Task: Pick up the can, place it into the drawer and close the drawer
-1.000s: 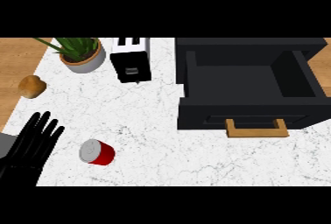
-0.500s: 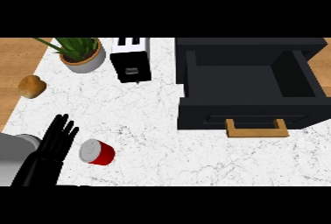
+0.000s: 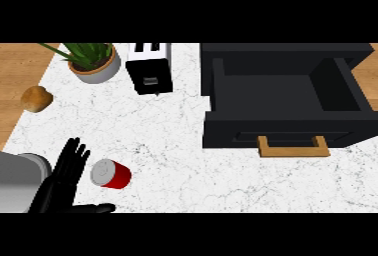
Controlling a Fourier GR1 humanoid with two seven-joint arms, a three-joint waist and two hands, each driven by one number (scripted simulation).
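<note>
A: Where is the can (image 3: pixel 111 173) found?

B: It is seen standing upright on the desk (image 3: pixel 170 135), near the front-left corner, its pale top turned upward and its red body below.

A: And the left hand (image 3: pixel 65 185)?

B: It is placed just left of the can, at the desk's front-left corner. The fingers (image 3: pixel 71 159) are held straight and slightly spread, pointing toward the far edge, and the thumb is stretched out along the front edge below the can. Nothing is gripped. Whether the can is touched by the fingers cannot be told. The right hand is not shown.

A: How is the drawer (image 3: pixel 284 97) found?

B: It is pulled open at the desk's right side, black, with its inside bare and a wooden handle (image 3: pixel 292 147) on the front face. The can is kept well apart from it.

A: What else is carried by the desk?

B: A potted plant (image 3: pixel 92 60) is set at the far-left corner, and a black toaster (image 3: pixel 150 68) just right of it. A brown roll (image 3: pixel 35 98) is laid at the left edge.
</note>
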